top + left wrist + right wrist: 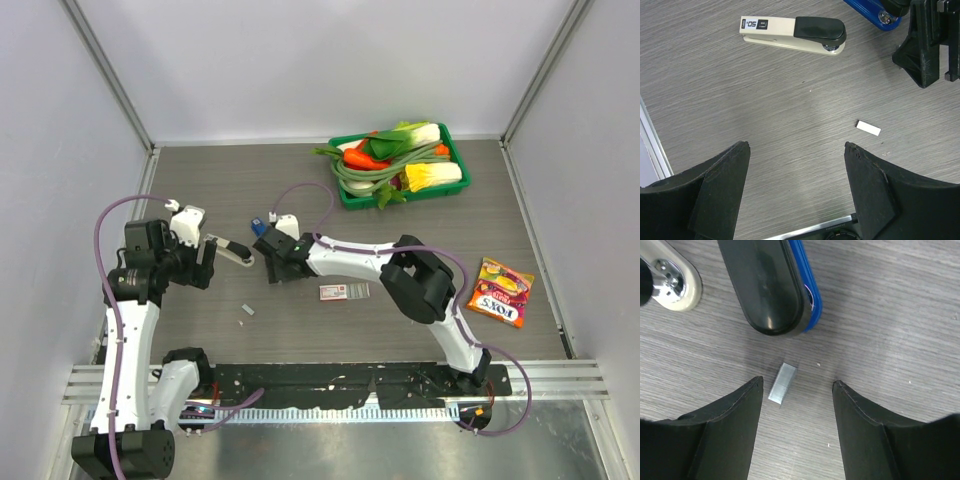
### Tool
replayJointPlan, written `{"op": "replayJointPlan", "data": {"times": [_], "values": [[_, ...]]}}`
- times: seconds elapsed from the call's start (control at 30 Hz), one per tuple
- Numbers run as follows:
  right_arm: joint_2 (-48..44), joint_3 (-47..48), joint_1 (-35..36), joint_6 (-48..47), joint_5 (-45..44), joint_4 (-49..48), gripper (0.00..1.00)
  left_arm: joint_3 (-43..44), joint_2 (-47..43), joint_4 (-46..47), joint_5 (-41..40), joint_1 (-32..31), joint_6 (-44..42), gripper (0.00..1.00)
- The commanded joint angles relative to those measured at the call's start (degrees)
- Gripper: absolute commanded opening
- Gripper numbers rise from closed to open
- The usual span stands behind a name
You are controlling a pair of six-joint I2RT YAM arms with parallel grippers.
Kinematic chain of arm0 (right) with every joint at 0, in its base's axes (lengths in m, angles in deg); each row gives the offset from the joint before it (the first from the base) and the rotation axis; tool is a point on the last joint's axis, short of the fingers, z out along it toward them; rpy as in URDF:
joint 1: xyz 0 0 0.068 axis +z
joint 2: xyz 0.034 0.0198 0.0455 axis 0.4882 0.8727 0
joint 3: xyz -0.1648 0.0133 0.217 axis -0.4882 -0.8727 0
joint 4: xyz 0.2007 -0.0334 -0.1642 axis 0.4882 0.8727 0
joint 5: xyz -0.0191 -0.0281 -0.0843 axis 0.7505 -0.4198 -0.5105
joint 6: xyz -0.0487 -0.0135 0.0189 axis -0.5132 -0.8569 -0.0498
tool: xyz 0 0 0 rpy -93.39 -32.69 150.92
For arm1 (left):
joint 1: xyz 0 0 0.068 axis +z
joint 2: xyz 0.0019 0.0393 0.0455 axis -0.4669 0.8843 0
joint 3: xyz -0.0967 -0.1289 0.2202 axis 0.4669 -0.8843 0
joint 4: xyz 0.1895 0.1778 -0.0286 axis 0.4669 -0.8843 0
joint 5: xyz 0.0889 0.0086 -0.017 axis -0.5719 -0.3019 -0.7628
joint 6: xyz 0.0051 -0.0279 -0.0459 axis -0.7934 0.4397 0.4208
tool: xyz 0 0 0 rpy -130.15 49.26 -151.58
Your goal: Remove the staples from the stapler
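Lying flat on the table (890, 315) — staples (782, 383), a short strip between the spread, empty fingers of the right gripper (797, 382), long axis crosswise to their closing line. Stapler (771, 285) just beside on the far side, not touching. Left gripper (796, 145) — open, empty, well to the left.

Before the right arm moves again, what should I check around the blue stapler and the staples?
1. The right gripper is open: ok.
2. The staples lie loose on the table between its fingers, outside the stapler: ok.
3. The stapler is fully emptied: cannot tell.
4. The left gripper is open and empty: ok.
5. The cream stapler sits apart from both grippers: ok.
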State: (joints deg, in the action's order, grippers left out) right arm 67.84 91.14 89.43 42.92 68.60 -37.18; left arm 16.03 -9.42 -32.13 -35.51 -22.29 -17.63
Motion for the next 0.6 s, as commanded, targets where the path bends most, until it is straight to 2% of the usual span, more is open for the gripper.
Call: {"op": "replayJointPlan", "data": {"times": [0.0,0.33,0.57], "values": [[1.40,4.62,0.26,1.26,-1.95,1.90,0.62,2.31,-0.86,0.66,-0.27,0.35,-0.98,0.80],[3.25,7.18,0.97,0.73,-1.60,3.48,0.58,2.40,-1.65,0.22,-0.88,0.35,-1.86,0.80],[3.69,7.97,2.64,1.00,-4.67,6.11,0.53,2.31,-2.09,0.13,-0.62,0.35,-1.95,0.80]]}}
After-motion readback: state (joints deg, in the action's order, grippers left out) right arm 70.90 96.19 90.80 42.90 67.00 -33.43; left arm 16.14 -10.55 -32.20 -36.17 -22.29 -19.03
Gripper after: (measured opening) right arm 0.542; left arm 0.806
